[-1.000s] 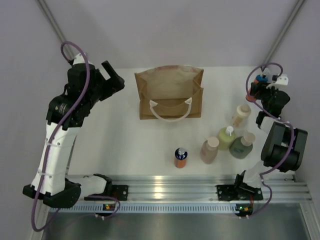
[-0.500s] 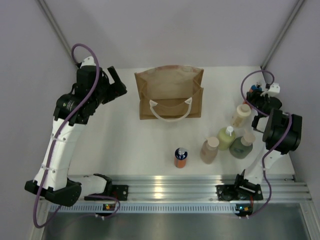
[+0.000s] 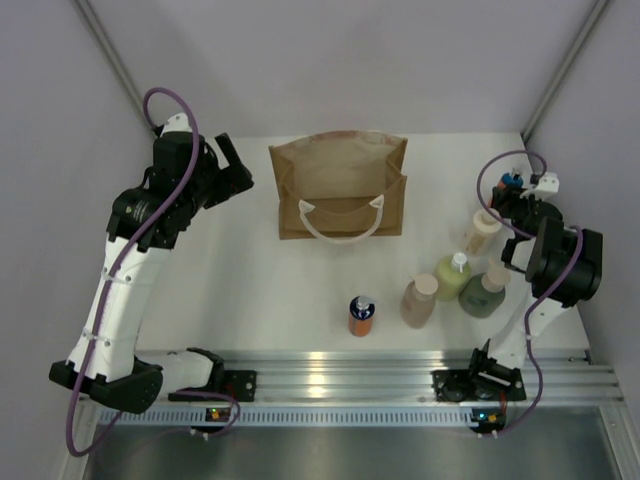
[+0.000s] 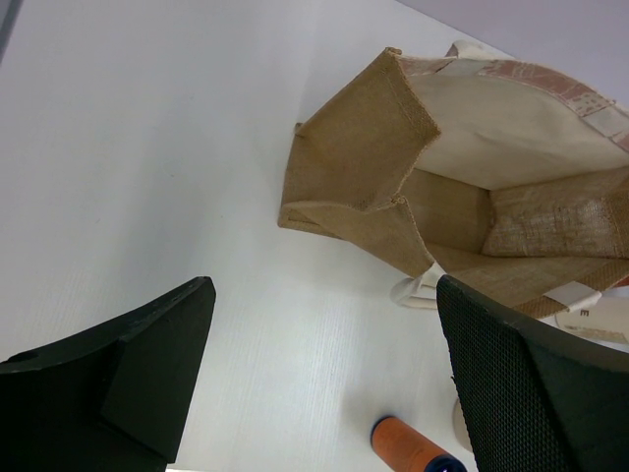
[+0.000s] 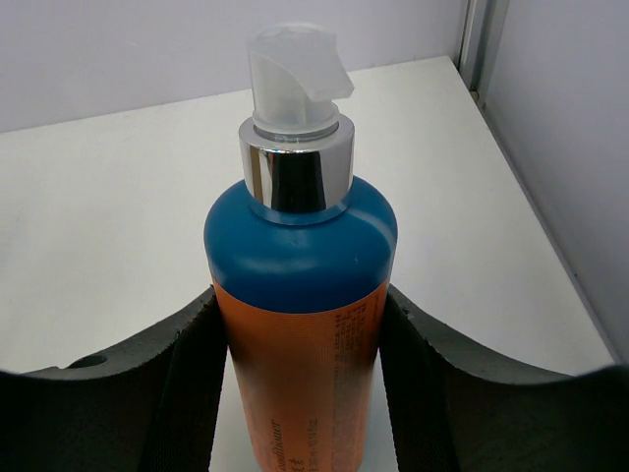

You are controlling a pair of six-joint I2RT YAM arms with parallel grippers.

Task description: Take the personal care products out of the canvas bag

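Note:
The canvas bag (image 3: 340, 185) sits at the back middle of the table, its white handles toward me. In the left wrist view its mouth (image 4: 472, 187) gapes, and the part of the inside that shows holds no bottle. My left gripper (image 3: 232, 165) is open and empty, left of the bag. My right gripper (image 3: 515, 192) is shut on an upright orange bottle with a blue cap (image 5: 300, 324) at the far right. The cream (image 3: 482, 230), yellow-green (image 3: 453, 275), dark green (image 3: 485, 292), pinkish-beige (image 3: 419, 300) and second orange (image 3: 361, 315) bottles stand on the table.
The right wall and a corner post (image 3: 560, 70) stand close behind my right gripper. The metal rail (image 3: 330, 375) runs along the near edge. The standing bottles cluster just left of the right arm.
My right gripper has carried the orange bottle a little nearer and lower at the far right. My left arm has lowered slightly, then held still.

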